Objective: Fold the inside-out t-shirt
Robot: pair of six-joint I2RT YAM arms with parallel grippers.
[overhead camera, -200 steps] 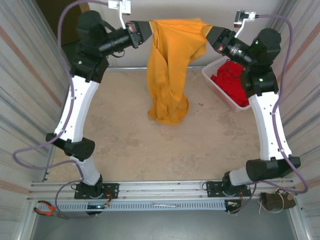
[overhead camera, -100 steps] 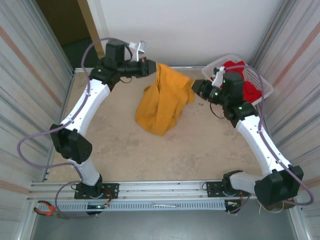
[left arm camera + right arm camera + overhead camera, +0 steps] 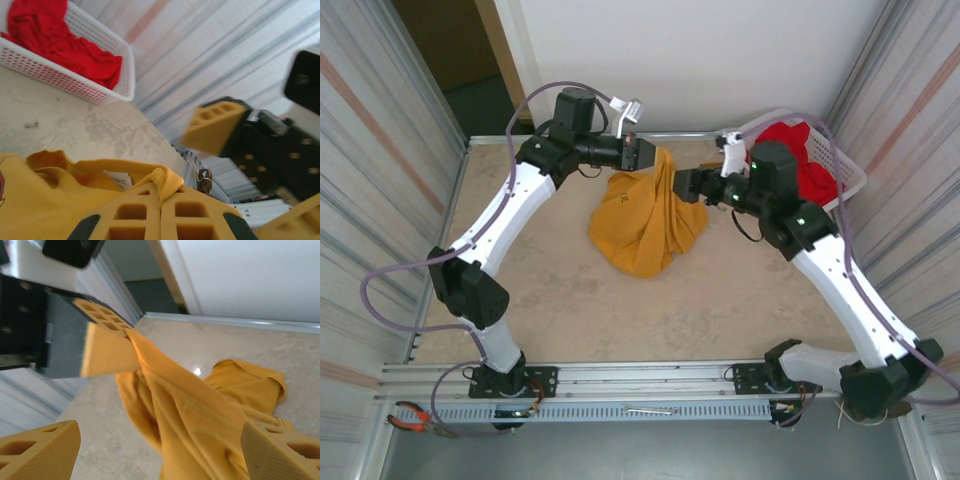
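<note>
Heaped unfolded near the far edge of the beige worktop (image 3: 570, 300): mustard-yellow soft cotton t-shirt (image 3: 640, 225). Pinched at one edge by clamped left gripper (image 3: 655, 157); right gripper (image 3: 682, 186) spread wide, empty. Seemingly all folding left.

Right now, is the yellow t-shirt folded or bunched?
Bunched, not folded: the t-shirt lies in a crumpled heap, one edge pinched in the left pincer.

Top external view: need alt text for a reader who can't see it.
The left gripper pinches a mustard-yellow t-shirt by one edge, the rest heaped on the table. The right gripper sits open beside the shirt; a white basket holds a red garment.
</note>
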